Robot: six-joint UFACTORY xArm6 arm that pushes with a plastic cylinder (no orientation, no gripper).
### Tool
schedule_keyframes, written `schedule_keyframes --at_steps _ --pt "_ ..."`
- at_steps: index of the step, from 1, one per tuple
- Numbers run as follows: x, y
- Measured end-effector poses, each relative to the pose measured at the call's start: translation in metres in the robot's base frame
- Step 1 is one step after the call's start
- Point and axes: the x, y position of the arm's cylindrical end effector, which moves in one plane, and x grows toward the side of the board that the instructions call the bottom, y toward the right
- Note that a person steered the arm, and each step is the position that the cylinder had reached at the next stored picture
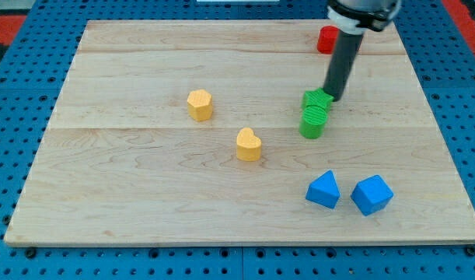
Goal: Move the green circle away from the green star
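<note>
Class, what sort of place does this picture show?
Probably a robotics lab bench: a wooden board on blue pegboard, small coloured blocks such as a green circle, and my tip beside the green star.

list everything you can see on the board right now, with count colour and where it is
green circle: 1, green, right of the board's centre, touching the green star on its lower side
green star: 1, green, just above the green circle, partly hidden by the circle
yellow block: 1, yellow, roughly pentagon-shaped, left of centre
yellow heart: 1, yellow, near the centre, below and right of the yellow block
blue triangle: 1, blue, lower right
blue block: 1, blue, angular, right of the blue triangle
red block: 1, red, top right edge, shape unclear, partly behind the rod
wooden board: 1, light wood, on a blue pegboard surface
my tip: 1, dark rod, against the green star's right side
</note>
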Motion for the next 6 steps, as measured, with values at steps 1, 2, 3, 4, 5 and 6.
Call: schedule_keyframes --at_steps 1,2,3,4,5,6 --pt "-0.001 0.021" --pt "0.041 0.038" --pt "0.085 0.012" --pt "0.076 -0.046" --pt "0.055 -0.072" --pt "0.030 -0.072"
